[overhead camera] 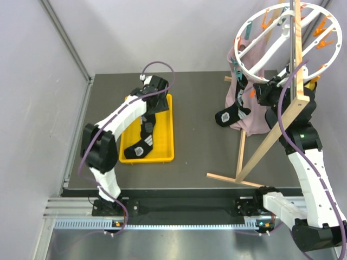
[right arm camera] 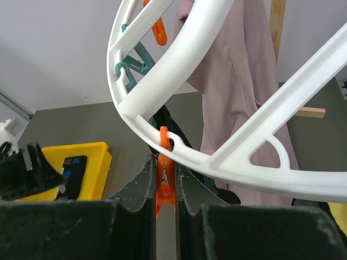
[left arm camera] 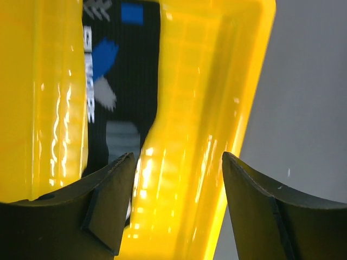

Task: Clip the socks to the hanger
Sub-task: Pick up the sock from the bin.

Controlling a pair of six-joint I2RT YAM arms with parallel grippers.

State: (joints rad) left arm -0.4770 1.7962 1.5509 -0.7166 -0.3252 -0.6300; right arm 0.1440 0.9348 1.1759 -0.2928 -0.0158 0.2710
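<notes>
The hanger [right arm camera: 176,54] stands at the upper right of the top view, its white ring tilted on a wooden frame [overhead camera: 274,132] that rests on the dark surface [overhead camera: 200,146]. The right gripper [right arm camera: 166,195] is raised to the ring's lower rim, and its two fingers are pressed in from either side on an orange clip [right arm camera: 165,162] that hangs from that rim. A teal clip [right arm camera: 135,59] sits farther along the ring, toward the upper left of the right wrist view.

A pink garment [overhead camera: 250,122] hangs from the ring. One black sock [overhead camera: 226,116] dangles just beside it, on its left, in the centre right of the top view.

The second sock [overhead camera: 142,143] lies lengthwise in the yellow tray [overhead camera: 162,135] at the centre left of that view. The left arm reaches over the tray's far end. The left gripper [left arm camera: 176,184] has its fingers spread apart and holds nothing. In its wrist view the sock's black cloth and blue marks fill the upper left, just above the left fingertip, with bare tray floor between the two fingers.
</notes>
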